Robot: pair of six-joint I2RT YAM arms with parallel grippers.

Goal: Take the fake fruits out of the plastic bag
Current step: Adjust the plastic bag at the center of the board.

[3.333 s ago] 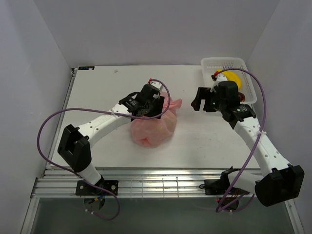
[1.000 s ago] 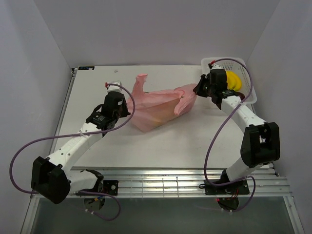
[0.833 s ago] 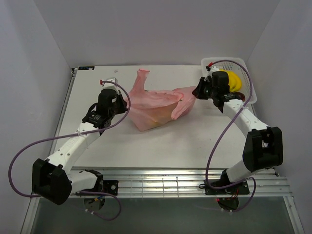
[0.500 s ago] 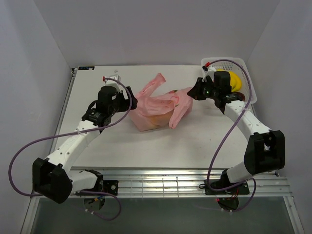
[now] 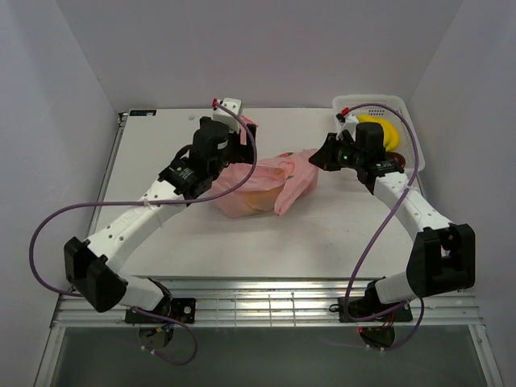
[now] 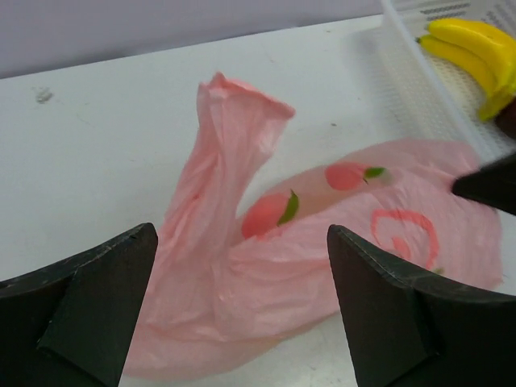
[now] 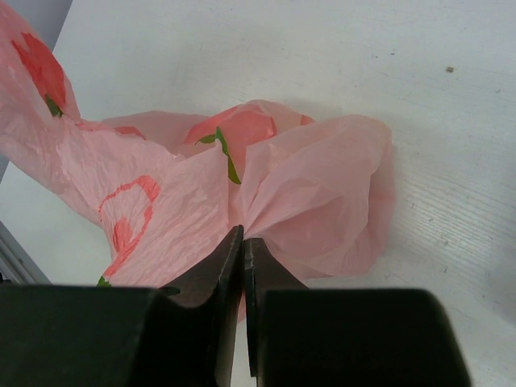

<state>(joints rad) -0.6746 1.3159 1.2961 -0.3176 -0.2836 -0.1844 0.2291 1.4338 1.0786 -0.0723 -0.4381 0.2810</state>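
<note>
The pink plastic bag [image 5: 260, 184] lies crumpled mid-table, printed with red peaches and green leaves. My left gripper [image 5: 230, 149] hovers over its left end, open wide with nothing between the fingers; in the left wrist view the bag [image 6: 314, 250] lies below the gripper [image 6: 242, 232], one handle [image 6: 230, 121] sticking up. My right gripper [image 5: 316, 158] is shut on the bag's right edge, pinching a fold of the bag [image 7: 314, 201] at the gripper's tips [image 7: 243, 235]. The plastic hides the fake fruits inside; only a faint orange tint [image 5: 260, 193] shows through.
A white perforated basket [image 5: 413, 147] stands at the back right, just behind the right gripper, with yellow bananas [image 5: 384, 133] in it. It shows also in the left wrist view as the basket [image 6: 419, 97] with bananas [image 6: 476, 48]. White walls close in three sides.
My left gripper opened, let go of the bag's left handle and swung right and back over the bag. The stretched bag slackened a little. The right gripper closed on the bag and kept its pinch.
</note>
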